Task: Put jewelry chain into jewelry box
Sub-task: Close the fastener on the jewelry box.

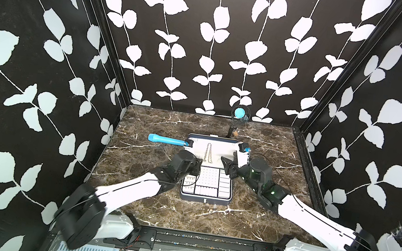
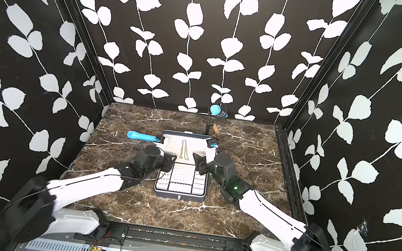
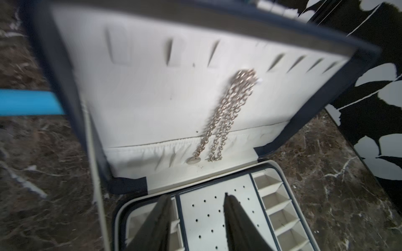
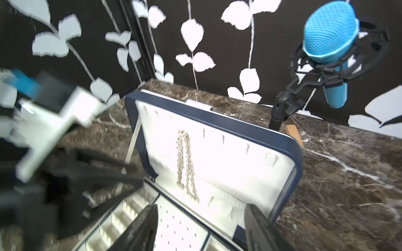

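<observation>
The jewelry chain (image 3: 228,113) hangs doubled against the white lining of the jewelry box (image 1: 227,201). It seems caught on one of the tabs near the top of the upright lid (image 3: 152,97). Its loose ends lie on the gathered pocket at the lid's foot, just above the compartmented tray (image 1: 207,178).

The chain looks placed, so the step in hand is probably a clean retreat. Each hand should back off straight and low over the tray, away from the lid. The fingers should stay spread so they neither brush the dangling links nor nudge the lid, since a knock could shake the limp chain off its tab.

The left hand (image 3: 195,195) hovers over the box's left rear compartments, released and empty, with its fingers pointing at the lid. The right hand (image 4: 200,206) is released too and grasps nothing; it sits over the box's right rear corner, angled in toward the chain. Both arms reach in low over the desk (image 1: 147,203) from the box's front corners.
</observation>
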### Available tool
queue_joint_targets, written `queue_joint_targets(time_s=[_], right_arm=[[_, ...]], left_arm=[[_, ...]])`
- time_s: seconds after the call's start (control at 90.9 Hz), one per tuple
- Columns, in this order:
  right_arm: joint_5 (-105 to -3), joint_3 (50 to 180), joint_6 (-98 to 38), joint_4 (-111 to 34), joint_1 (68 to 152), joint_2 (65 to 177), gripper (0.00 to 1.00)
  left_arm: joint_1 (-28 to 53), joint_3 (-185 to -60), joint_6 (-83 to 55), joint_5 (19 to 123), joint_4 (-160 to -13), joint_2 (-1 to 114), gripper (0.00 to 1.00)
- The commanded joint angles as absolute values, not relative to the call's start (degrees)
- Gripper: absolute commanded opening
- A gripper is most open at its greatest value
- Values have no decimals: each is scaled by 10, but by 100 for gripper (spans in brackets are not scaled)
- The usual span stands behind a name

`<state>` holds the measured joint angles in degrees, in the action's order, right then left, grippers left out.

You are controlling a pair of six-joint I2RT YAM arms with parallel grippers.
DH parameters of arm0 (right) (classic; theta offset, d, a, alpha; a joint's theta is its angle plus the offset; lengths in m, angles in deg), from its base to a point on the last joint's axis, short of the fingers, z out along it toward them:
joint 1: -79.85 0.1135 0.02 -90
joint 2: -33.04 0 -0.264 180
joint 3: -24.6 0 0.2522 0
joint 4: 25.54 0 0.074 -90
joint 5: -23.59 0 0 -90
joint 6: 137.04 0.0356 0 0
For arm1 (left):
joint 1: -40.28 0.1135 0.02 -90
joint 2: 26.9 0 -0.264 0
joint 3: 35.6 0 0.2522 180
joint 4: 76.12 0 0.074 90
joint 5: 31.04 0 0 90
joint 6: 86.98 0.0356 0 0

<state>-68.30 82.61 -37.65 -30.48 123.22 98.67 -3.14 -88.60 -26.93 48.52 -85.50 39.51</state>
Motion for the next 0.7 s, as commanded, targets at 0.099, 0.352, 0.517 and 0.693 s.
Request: queue_joint_targets(time_s=[0.099,0.352,0.517,0.693], right_arm=[[-653,996,-566,-585,1230,989,73],[-608,1131,-836,-718,1221,1079,73],[-591,1199,-944,-686,1209,1149,73],[-576,1274,-1001,-703,1195,1236,74]], left_arm=[[-33,-878,-246,482,-1007,261,58],[-33,-833,-282,474,-1035,202,71],[-33,-788,-334,480,-1040,180,84],[-33,-774,-349,469,-1069,154,93]])
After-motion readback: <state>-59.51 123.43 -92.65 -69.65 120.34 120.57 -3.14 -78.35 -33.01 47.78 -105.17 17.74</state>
